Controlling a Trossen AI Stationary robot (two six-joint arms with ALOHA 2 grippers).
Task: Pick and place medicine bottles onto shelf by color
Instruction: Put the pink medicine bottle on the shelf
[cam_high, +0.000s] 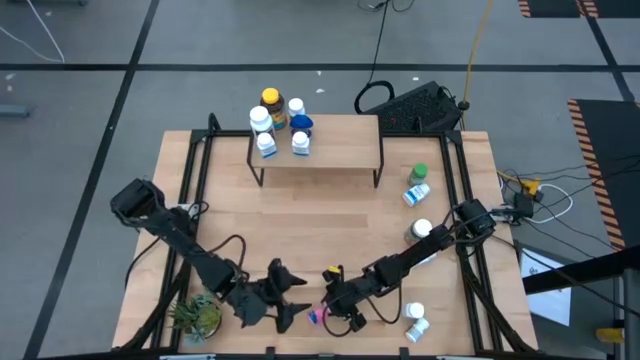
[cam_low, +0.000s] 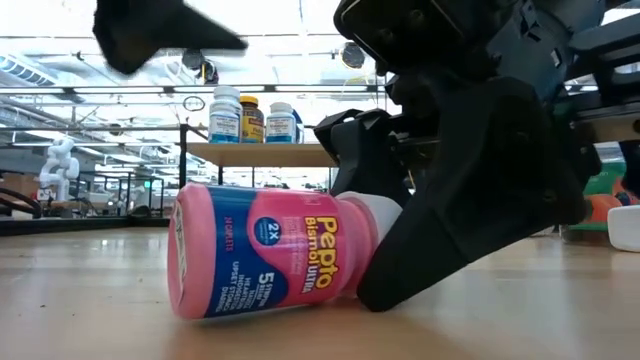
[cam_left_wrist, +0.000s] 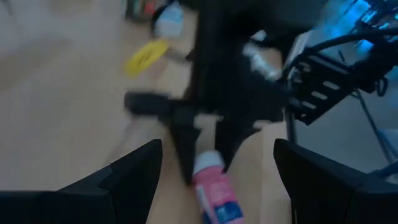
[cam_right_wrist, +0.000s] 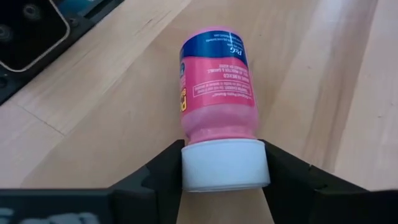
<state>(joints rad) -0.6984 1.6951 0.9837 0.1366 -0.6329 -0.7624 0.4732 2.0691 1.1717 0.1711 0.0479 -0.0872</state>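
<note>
Pink bottle on its side, cap btwn right pincer fingers.

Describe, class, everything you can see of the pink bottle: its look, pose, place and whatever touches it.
The pink bottle lies on its side on the wooden table near its front edge. It looks plastic, with a pink body, a pink-and-blue Pepto label and a white cap. The right gripper has its fingers closed on the cap; the left gripper hovers open close by.
</note>
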